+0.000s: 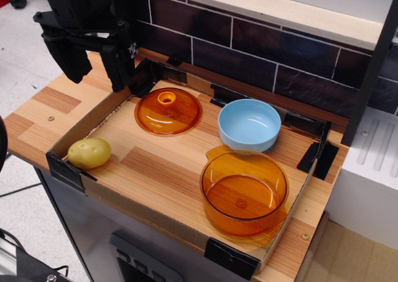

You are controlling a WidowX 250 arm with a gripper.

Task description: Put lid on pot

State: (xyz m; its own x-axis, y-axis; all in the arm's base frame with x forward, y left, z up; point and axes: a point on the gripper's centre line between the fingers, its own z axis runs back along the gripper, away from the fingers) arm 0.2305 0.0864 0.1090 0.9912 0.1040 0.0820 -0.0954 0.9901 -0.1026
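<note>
Above the tray's back left corner, your gripper hangs with its jaws apart and nothing in them.

You are at the reaching step: the lid lies knob-up on the tray, just right of and below the gripper, well apart from the pot at the front right. Your next move, as I judge it, calls for coming down over the small knob and pinching it squarely. The pot stands upright and holds nothing; the blue bowl behind it is likewise bare. A potato sits loose at the tray's left corner.
</note>
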